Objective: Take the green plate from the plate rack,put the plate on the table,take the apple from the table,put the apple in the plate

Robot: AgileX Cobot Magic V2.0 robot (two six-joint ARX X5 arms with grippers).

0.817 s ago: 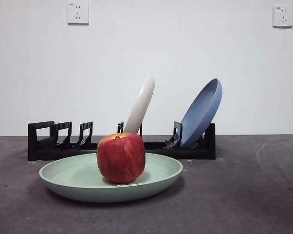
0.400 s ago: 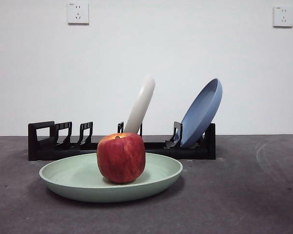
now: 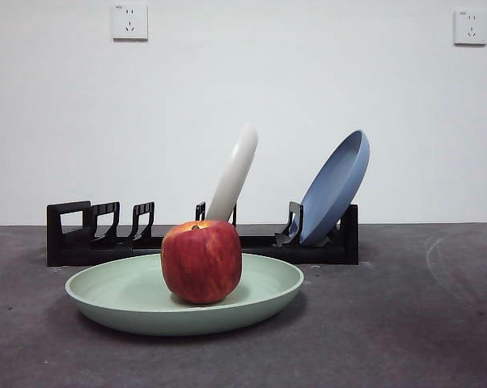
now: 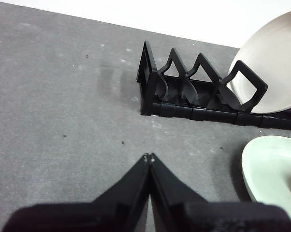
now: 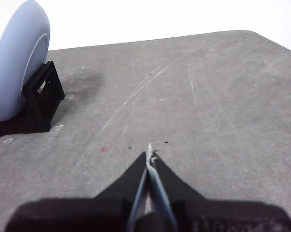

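The apple [image 3: 201,261] sits in the green plate [image 3: 122,293] at centre frame; my left claw [image 4: 149,156] and right claw [image 5: 149,153] are pinched closed, holding nothing.

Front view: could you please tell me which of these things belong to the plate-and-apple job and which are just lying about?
Belonging to the job:
- green plate, flat on the table
- apple, resting in that plate
- plate rack, behind it

Just lying about:
- cream-white plate, leaning in the rack
- blue plate, leaning at the rack's end
- two wall sockets
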